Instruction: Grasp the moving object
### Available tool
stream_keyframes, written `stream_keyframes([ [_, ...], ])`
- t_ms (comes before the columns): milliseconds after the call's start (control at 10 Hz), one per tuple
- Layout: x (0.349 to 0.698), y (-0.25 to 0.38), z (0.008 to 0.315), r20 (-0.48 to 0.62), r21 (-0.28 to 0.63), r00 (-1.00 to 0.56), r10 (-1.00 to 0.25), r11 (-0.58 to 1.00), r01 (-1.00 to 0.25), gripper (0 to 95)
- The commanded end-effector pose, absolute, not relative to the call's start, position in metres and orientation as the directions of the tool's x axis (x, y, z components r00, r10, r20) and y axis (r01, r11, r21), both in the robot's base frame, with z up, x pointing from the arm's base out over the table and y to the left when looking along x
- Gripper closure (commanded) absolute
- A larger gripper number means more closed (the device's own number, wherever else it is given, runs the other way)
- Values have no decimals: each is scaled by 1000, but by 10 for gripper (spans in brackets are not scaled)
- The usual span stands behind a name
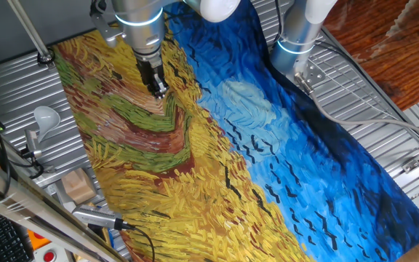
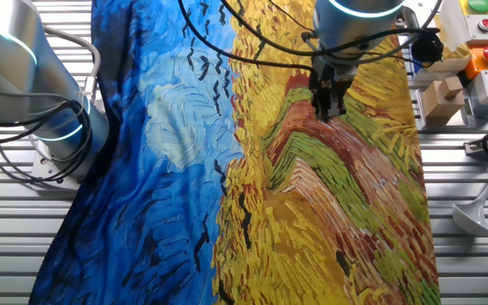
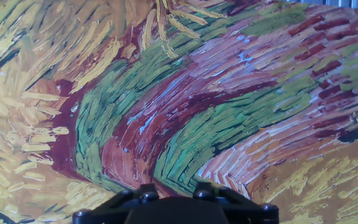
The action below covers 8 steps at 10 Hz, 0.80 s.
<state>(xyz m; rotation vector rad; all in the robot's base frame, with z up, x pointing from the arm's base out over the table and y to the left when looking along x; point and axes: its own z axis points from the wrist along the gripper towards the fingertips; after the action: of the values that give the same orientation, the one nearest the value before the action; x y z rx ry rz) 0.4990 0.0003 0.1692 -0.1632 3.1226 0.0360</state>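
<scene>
Fingers point(image 1: 157, 86) of the gripper point(image 1: 158, 92) hang well above the painted cloth point(image 1: 217, 167), above the curving green and brown bands near the cloth's yellow side. From one fixed view they read as a narrow dark pair set close together; from the other fixed view the gripper point(image 2: 329, 108) looks the same, slim and tight. Whether the tips are pressed fully together, or pinch something small between them, you cannot tell from either view.

Hand view shows only the black gripper base point(image 3: 176, 208) along the lower edge and the cloth point(image 3: 179, 99) beyond it. No toy appears there, and none can be found on the cloth in either fixed view. Its position is therefore unknown: it may be hidden under or between the fingertips, or lost against the busy brushwork.

The relation the next move depends on, which way the toy lies from the fingertips, cannot be read here. You should judge it only once the toy is sighted. If it sits under the tips, a short lift would likely reveal it; if not, expect to search the cloth before any approach. A grey ladle point(image 1: 44, 116) and a wooden block point(image 1: 78, 185) stand off the cloth's edge, well apart from the fingers.
</scene>
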Motion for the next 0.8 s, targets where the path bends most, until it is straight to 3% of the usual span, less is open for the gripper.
stream_keyframes([
  [100, 495, -1, 165, -27, 7, -981, -190, 982, -190, 950],
  [400, 504, -9, 134, -57, 17, -958, -281, 959, -282, 950],
  [800, 525, -26, 118, -58, 10, -930, -362, 932, -363, 950],
])
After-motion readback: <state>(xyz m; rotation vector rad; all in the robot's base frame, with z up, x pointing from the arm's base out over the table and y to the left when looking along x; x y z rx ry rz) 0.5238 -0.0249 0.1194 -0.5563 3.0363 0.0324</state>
